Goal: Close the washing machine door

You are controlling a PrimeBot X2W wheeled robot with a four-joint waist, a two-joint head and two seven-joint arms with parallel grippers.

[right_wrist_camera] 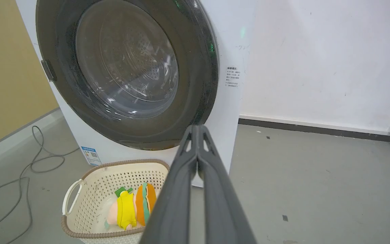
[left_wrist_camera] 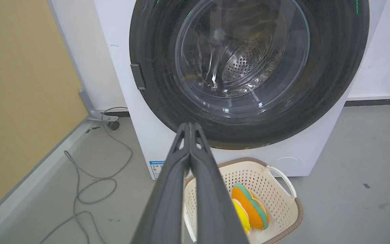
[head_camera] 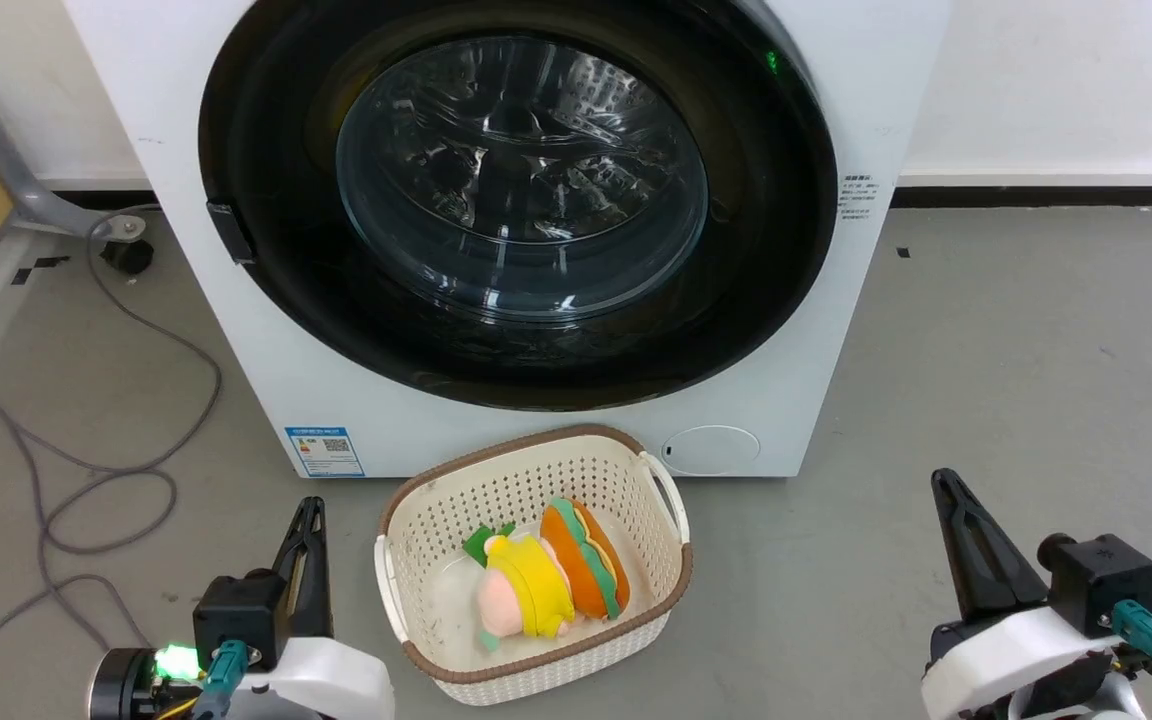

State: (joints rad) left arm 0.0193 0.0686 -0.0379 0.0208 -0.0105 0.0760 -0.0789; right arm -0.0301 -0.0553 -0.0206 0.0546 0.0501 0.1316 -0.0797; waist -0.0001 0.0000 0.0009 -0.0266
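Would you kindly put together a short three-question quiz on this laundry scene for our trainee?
1. True or false: the round glossy black-rimmed washing machine door stands wide open.
2. What lies in the cream perforated plastic basket?
3. Fill in: the left gripper has its fingers pressed ____.

Key: 1. False; it appears shut against the white washing machine. 2. Colourful plush toys. 3. Together.

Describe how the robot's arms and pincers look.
The left pincer and right pincer have long dark grey tapering fingers with cut-outs near the tips. White wrist shells carry a black block and a teal plug; a green light glows on the left wrist.
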